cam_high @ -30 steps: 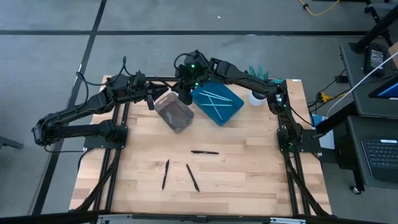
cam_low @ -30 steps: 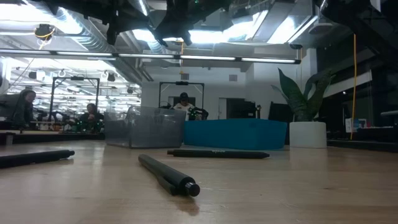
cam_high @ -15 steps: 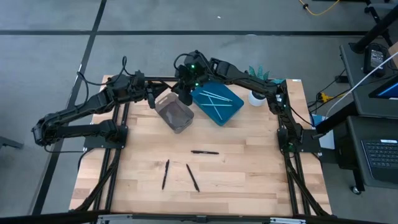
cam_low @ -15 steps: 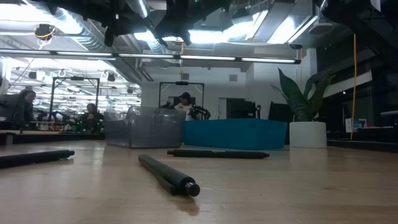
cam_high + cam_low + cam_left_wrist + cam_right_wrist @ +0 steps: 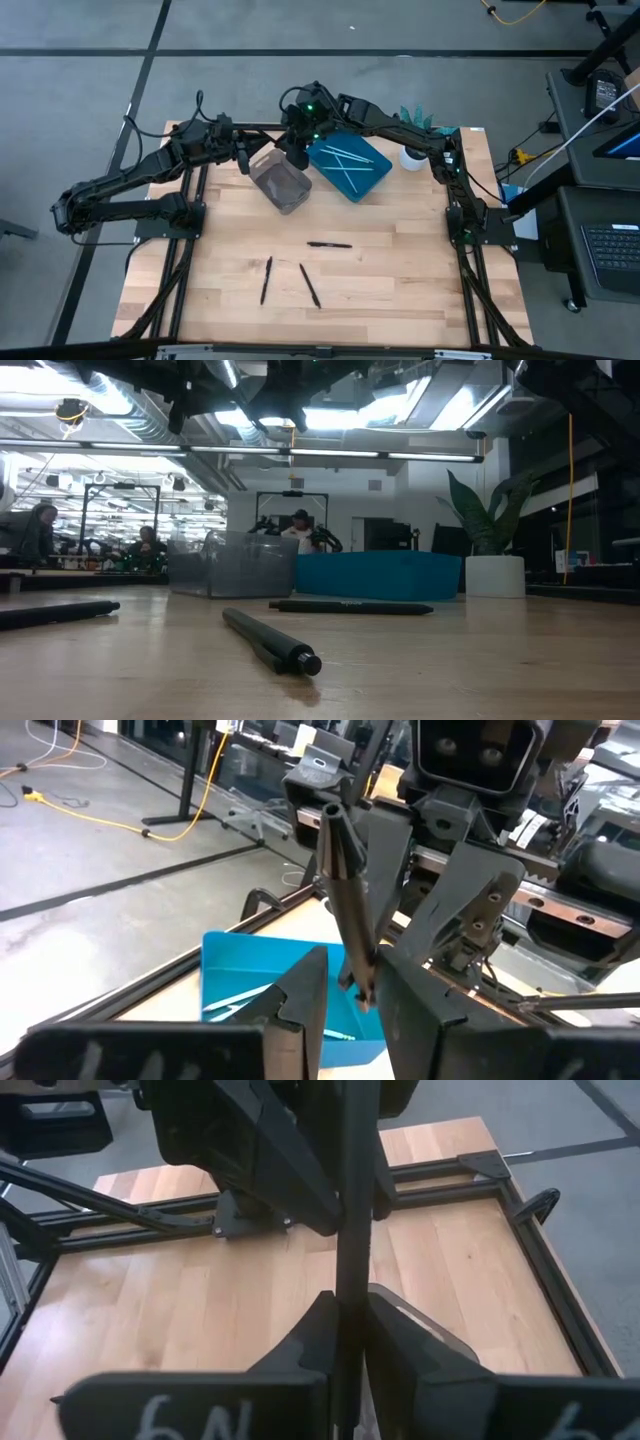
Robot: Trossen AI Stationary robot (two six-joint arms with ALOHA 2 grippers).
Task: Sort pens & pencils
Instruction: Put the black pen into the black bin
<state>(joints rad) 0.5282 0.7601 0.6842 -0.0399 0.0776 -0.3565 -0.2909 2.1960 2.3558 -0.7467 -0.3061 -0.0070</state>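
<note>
Wooden table (image 5: 380, 270): right fingers (image 5: 318, 1338) pinch a black stick (image 5: 345, 910), left fingers stand part open around it; no legible writing.

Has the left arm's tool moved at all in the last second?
No. In the high view the left tool sits in the same spot beside the clear bin, part open around the black stick that the right gripper holds.

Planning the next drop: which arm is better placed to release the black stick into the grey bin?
Probably right: the right gripper, shut on a black stick, is high up near the grey bin's far edge; the left gripper, part open and holding none, faces the blue tray.
</note>
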